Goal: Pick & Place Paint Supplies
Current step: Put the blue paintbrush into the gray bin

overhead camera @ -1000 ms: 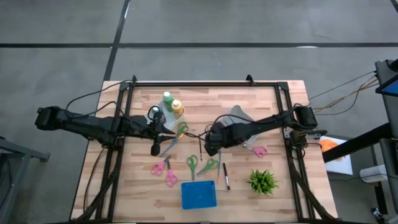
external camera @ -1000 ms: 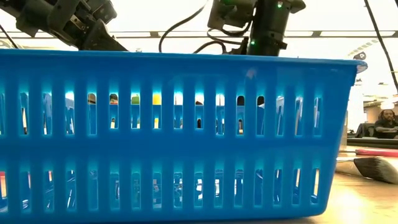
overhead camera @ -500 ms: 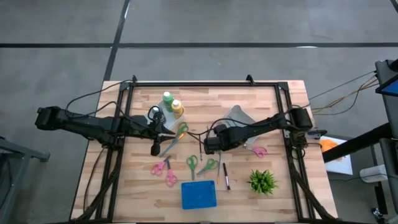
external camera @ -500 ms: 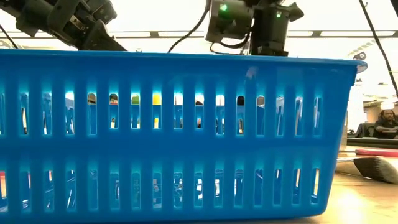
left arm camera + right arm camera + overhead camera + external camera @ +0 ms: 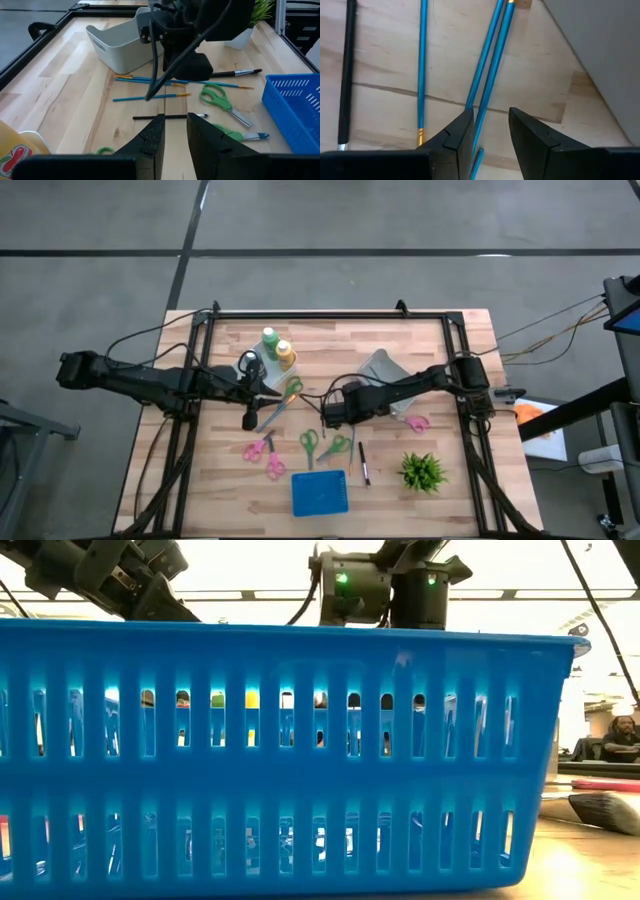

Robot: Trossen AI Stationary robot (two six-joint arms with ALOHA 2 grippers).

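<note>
Blue brushes (image 5: 487, 75) under right-wrist jaws

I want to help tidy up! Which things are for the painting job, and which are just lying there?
Painting job: blue brushes, black brush, green bottle, yellow-orange bottle. The right gripper hangs over the blue brushes; the left gripper is near the bottles.
Just lying about: green scissors, pink scissors, potted plant.

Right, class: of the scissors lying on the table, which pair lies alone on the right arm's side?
The pink scissors beside the grey bin. The other pairs, pink and green, cluster further left, toward the blue basket and the bottles.
</note>
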